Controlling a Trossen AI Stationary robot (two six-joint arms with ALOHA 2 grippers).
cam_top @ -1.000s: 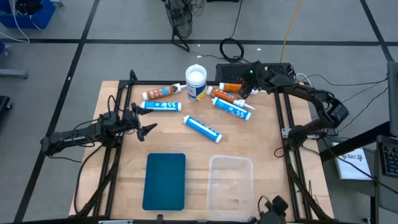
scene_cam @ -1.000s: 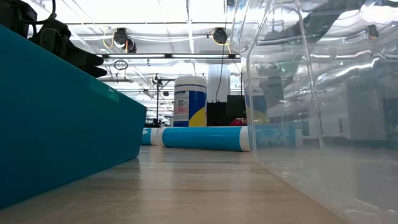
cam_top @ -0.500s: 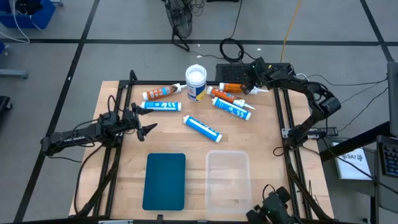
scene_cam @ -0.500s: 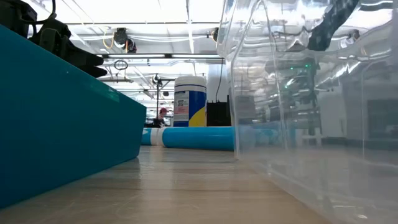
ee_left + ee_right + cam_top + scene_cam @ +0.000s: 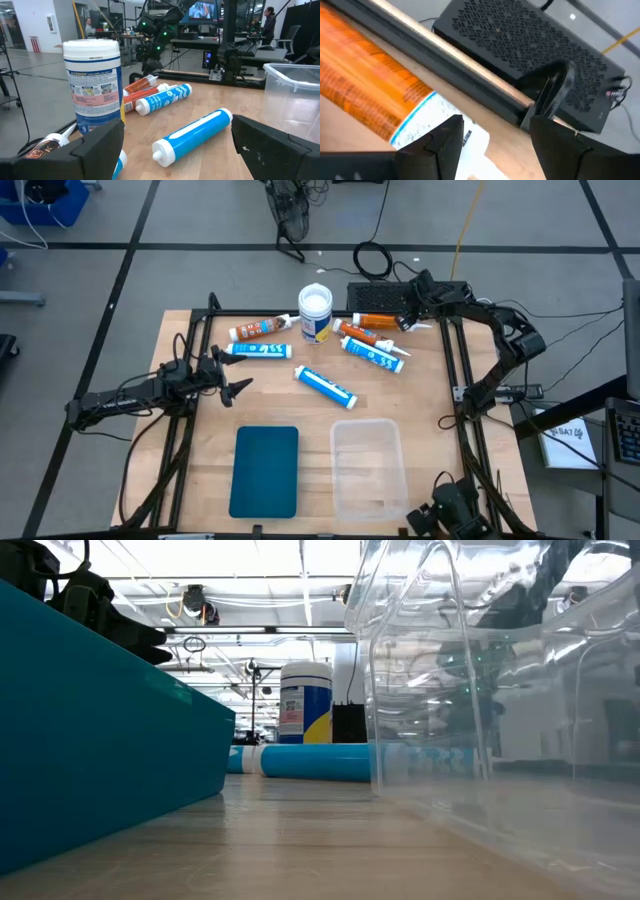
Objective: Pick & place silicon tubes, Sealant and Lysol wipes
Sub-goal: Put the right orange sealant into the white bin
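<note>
The Lysol wipes canister (image 5: 315, 313) stands upright at the far middle of the bench (image 5: 400, 395), white lid up. The left wrist view best shows its printed label; the low view shows its blue-and-yellow side.

Just left of it lies an orange-labelled sealant tube (image 5: 260, 329), and nearer on that side a blue-and-white silicone tube (image 5: 258, 351). To its right lie two orange tubes, one at the far edge (image 5: 372, 322) and one slanted beside it (image 5: 358, 334), then a blue-and-white tube (image 5: 374, 356). A further blue-and-white tube (image 5: 326, 387) lies apart at mid-bench; the low view shows it lying flat in front of the canister.

The right pincer (image 5: 405, 318) hovers at the far right over the far orange tube's end. The right wrist view shows its fingers (image 5: 445, 142) parted and released, nothing between them, with orange label beneath and a black perforated box (image 5: 530, 45) beyond the bench rail.

The left pincer (image 5: 238, 388) waits at the left, above the bench, its fingers (image 5: 95, 150) spread and empty, facing the canister.

At the near edge sit a teal bin (image 5: 265, 471) and, to its right, a clear plastic bin (image 5: 368, 470).
</note>
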